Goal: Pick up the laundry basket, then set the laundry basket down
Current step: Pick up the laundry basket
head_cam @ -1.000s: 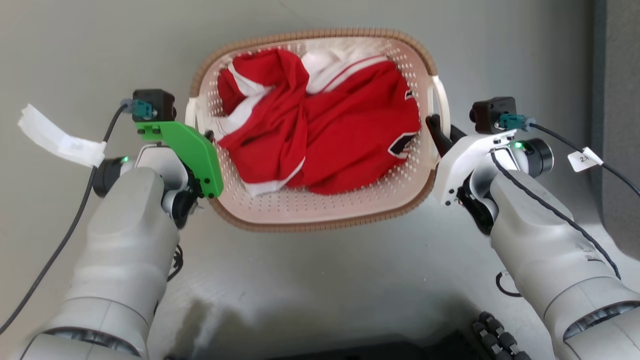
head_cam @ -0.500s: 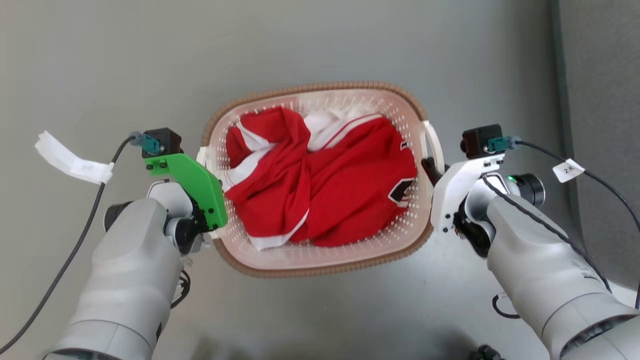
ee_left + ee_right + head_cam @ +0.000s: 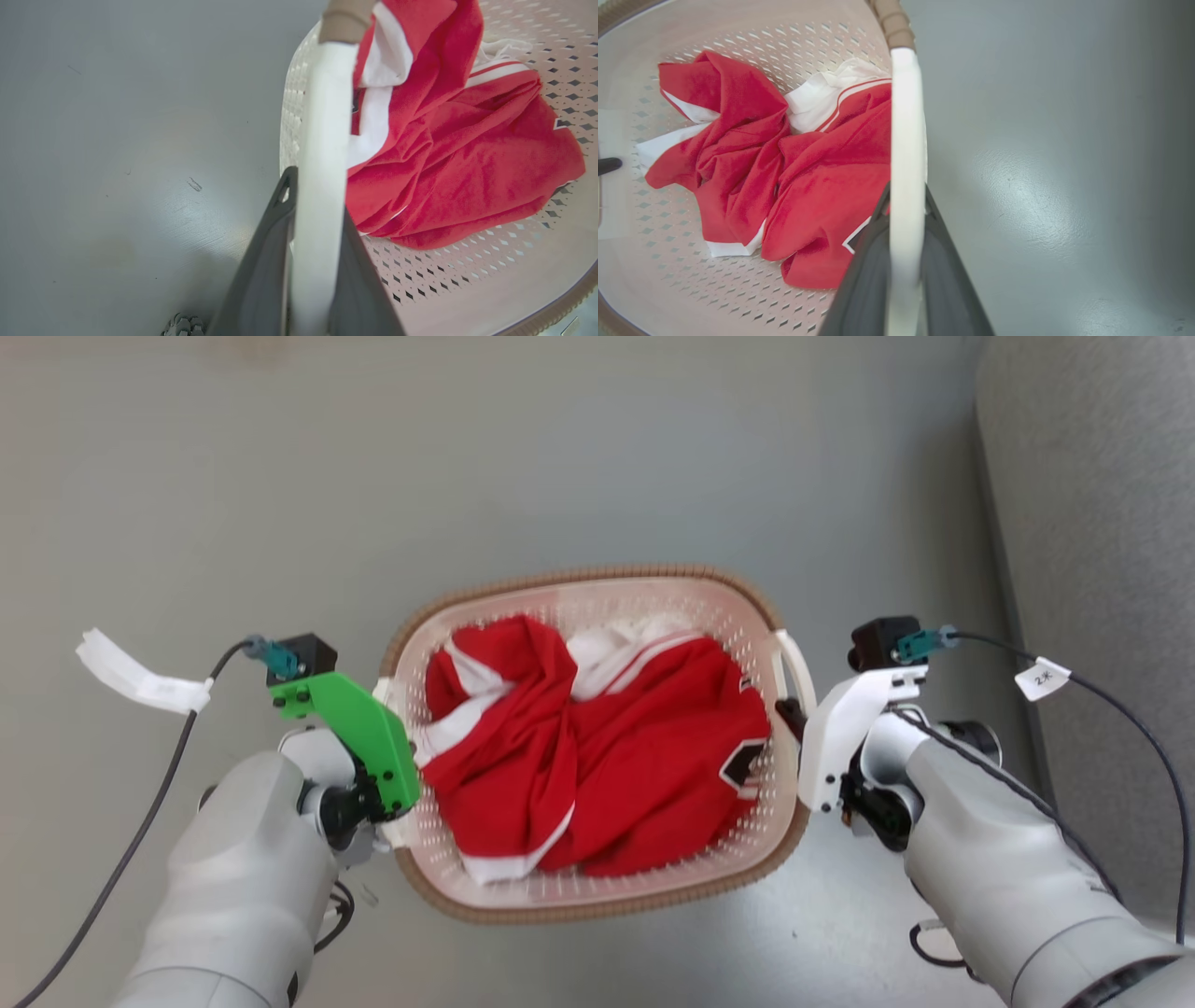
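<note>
Clamping handles (image 3: 324,116) of laundry basket (image 3: 597,574): left gripper (image 3: 317,205), right gripper (image 3: 906,205); pinch clear from wrist views.

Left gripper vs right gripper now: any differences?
The left gripper carries a green bracket; the right gripper a white bracket. The left gripper clamps the left handle of the laundry basket; the right gripper the right handle. Shared: both shut on a white handle, one finger on each side.
</note>
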You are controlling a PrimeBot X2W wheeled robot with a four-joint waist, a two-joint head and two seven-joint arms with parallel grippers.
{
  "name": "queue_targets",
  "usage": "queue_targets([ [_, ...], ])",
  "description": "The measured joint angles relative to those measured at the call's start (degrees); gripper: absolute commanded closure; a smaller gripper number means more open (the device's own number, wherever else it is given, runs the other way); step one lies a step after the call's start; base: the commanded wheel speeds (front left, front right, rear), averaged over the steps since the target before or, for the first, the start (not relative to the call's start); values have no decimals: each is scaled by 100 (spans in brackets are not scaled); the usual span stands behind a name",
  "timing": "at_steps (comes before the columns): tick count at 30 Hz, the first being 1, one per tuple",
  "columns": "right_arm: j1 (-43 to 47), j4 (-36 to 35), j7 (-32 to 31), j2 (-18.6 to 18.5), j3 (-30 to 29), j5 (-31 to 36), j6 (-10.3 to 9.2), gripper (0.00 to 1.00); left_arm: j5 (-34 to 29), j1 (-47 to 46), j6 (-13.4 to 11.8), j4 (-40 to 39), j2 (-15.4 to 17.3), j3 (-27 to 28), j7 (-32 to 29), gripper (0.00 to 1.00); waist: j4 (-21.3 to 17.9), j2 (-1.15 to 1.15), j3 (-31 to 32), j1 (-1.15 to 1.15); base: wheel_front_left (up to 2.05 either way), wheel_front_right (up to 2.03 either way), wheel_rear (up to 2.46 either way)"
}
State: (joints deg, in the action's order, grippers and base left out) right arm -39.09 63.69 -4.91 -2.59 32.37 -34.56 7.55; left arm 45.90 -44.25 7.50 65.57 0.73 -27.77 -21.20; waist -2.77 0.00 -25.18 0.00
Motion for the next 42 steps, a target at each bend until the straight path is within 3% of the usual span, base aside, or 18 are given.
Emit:
queue_targets([
  [19, 350, -235, -1048, -68, 309, -962, -2, 100, 319, 287, -4, 210, 51, -7, -482, 100, -53, 0, 1194, 0, 0, 0, 0],
  [42, 473, 237, -1730, 33, 458, -1192, 1, 100, 638, 672, -3, 439, 42, -30, -1114, 100, -91, 0, 2186, 0, 0, 0, 0],
])
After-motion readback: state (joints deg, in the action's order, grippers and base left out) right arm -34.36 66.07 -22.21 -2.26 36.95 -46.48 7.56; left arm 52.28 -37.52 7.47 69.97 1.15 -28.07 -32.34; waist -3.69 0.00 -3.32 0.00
